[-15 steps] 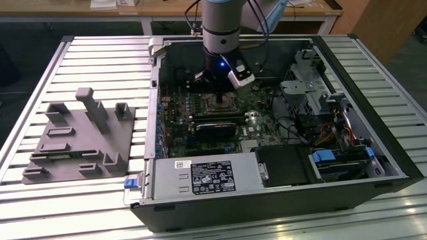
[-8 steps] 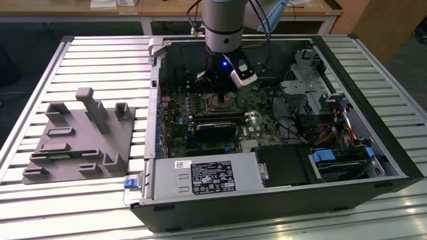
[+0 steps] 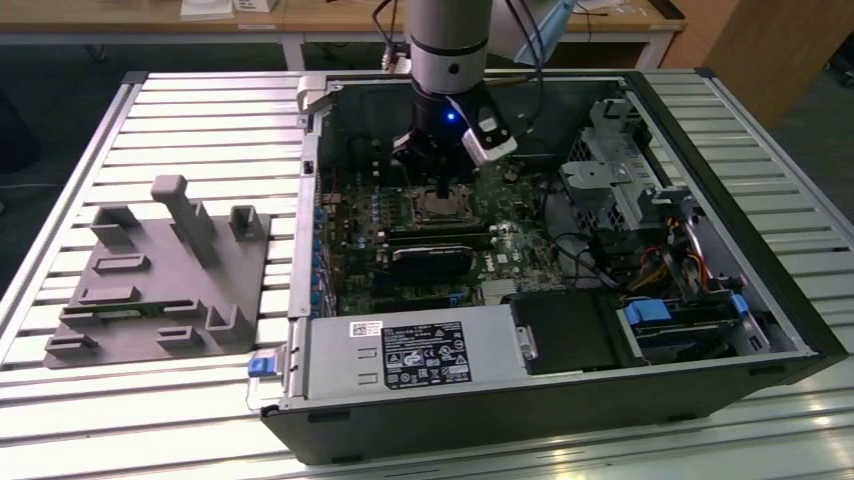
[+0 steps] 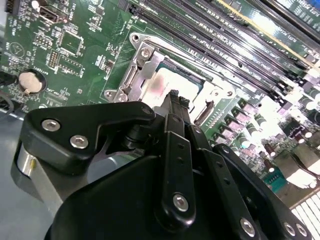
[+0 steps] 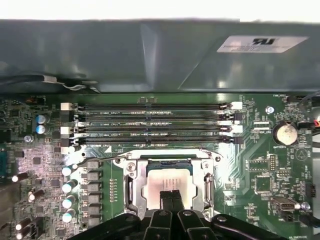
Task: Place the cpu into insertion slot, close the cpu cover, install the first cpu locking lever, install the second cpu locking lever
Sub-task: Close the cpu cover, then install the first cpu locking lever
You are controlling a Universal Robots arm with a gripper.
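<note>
With its claw pressed together, the gripper [image 5: 170, 197] hangs just over the cpu [image 5: 152, 185], which lies flat, metal top up, in the insertion slot [image 3: 437, 211], at 12 o'clock of the black card [image 3: 434, 252] in the exterior view; square, without a long axis, it seems light, stiff, fragile, best held by its edges.

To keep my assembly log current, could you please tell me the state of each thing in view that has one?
cpu: lying flat, framed by the cover.
cpu cover: lowered flat around the cpu.
end effector: shut, tips at the cpu's top; contact unclear.
computer case: side open, board exposed.
</note>
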